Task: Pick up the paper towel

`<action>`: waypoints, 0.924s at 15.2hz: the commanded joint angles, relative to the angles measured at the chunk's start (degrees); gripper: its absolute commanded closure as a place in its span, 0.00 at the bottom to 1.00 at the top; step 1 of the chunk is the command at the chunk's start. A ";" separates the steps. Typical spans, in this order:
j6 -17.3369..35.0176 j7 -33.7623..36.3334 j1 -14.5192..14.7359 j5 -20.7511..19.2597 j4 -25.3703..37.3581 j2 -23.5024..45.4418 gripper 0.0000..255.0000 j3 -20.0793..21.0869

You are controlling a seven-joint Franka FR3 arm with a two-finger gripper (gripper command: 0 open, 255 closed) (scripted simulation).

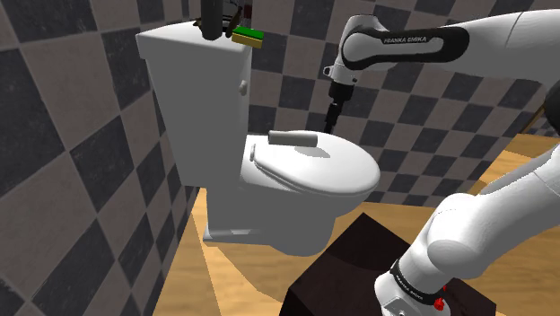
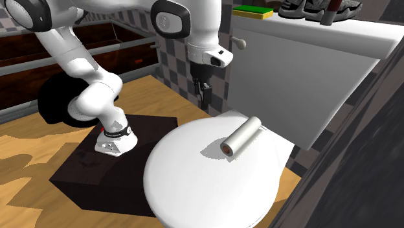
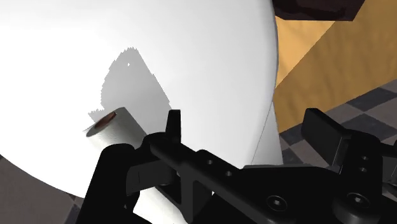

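Note:
The paper towel (image 1: pixel 292 138) is a white roll with a brown core, lying on its side on the shut toilet lid (image 1: pixel 336 179) close to the tank. In the second exterior view the roll (image 2: pixel 241 136) rests at the lid's (image 2: pixel 207 181) far end. My gripper (image 2: pixel 205 94) hangs above the lid's edge, to the left of the roll and apart from it. It points down in the shoulder view (image 1: pixel 332 112), to the roll's right. In the wrist view the gripper (image 3: pixel 248 127) is open with nothing between its fingers, and the roll (image 3: pixel 118 130) lies outside one finger (image 3: pixel 173 124).
The white tank (image 1: pixel 193 81) stands behind the lid and carries a green and yellow sponge (image 1: pixel 249 37) and dark items (image 2: pixel 317 10). Checkered walls close in behind and beside the toilet. The dark stand (image 2: pixel 97 168) sits on the wooden floor (image 2: pixel 39 142) next to the bowl.

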 commanded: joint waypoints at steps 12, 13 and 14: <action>5.65 -23.42 -0.26 6.98 22.77 29.84 0.00 -2.69; 5.53 -24.90 -0.55 7.55 25.16 32.22 0.00 -2.45; 5.50 -25.19 -0.66 7.65 25.68 32.72 0.00 -2.35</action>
